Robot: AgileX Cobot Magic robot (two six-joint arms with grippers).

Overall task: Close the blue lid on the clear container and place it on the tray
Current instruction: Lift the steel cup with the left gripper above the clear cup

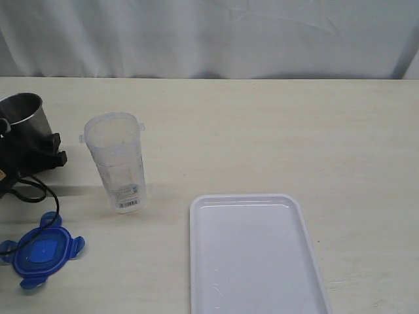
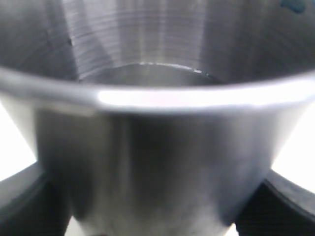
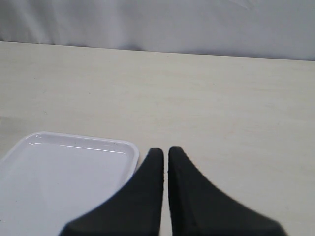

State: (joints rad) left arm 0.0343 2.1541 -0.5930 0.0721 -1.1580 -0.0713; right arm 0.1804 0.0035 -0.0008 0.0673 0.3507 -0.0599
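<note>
The clear container (image 1: 116, 163) stands upright and uncovered left of the middle of the table. The blue lid (image 1: 42, 252) lies flat near the front left corner, apart from the container. The white tray (image 1: 255, 255) lies at the front centre, and its corner (image 3: 64, 172) shows in the right wrist view. My left gripper (image 1: 29, 147) is at the far left edge. Its black fingers (image 2: 22, 206) press both sides of a grey steel cup (image 2: 157, 147) that fills the left wrist view. My right gripper (image 3: 165, 152) is shut on nothing, held back from the tray's corner; it is out of the exterior view.
The steel cup (image 1: 25, 112) sits at the far left, behind the lid. A black cable (image 1: 40, 190) loops from the left arm toward the lid. A grey curtain (image 1: 209, 36) closes off the back of the table.
</note>
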